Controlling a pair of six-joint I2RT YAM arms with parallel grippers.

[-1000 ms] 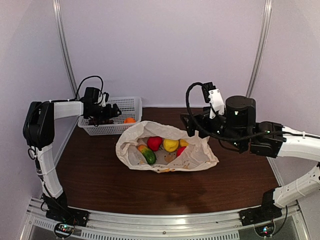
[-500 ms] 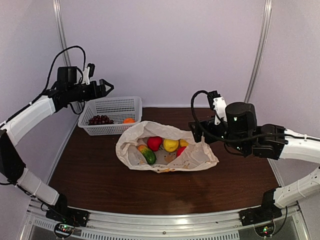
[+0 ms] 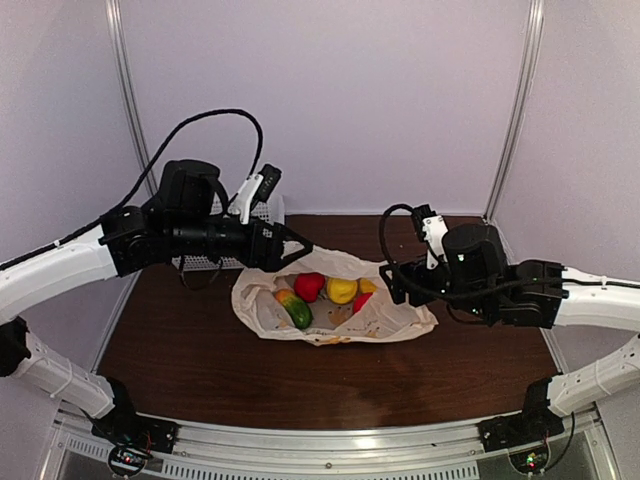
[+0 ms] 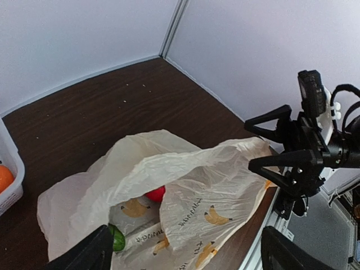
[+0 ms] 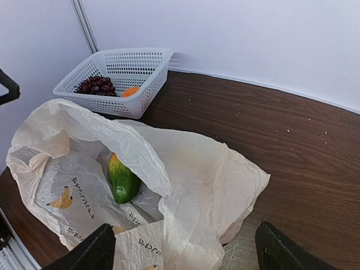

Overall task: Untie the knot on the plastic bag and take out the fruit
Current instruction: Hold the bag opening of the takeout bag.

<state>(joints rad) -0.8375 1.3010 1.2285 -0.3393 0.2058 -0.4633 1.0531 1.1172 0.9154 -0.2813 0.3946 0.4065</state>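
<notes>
The plastic bag (image 3: 400,318) lies in the middle of the table with its mouth spread open; no tied knot shows. Inside lie fruit: a red one (image 3: 309,286), a yellow one (image 3: 341,290), a green one (image 3: 298,313) and a small red one (image 3: 362,301). My left gripper (image 3: 295,245) is open and empty above the bag's back left rim. My right gripper (image 3: 392,280) is open and empty at the bag's right rim. The left wrist view shows the bag (image 4: 191,169), the red fruit (image 4: 154,194) and the green one (image 4: 117,239). The right wrist view shows the bag (image 5: 208,169) and the green fruit (image 5: 122,181).
A white perforated basket (image 5: 147,90) stands at the back left, holding dark grapes (image 5: 95,85) and an orange fruit (image 5: 130,91); my left arm hides most of it from above. The brown table (image 3: 200,350) is walled by pale panels behind and beside.
My left arm rose from the basket and swung right, over the bag's back left rim. My right gripper shifted a little lower toward the bag. The bag and fruit have not moved.
</notes>
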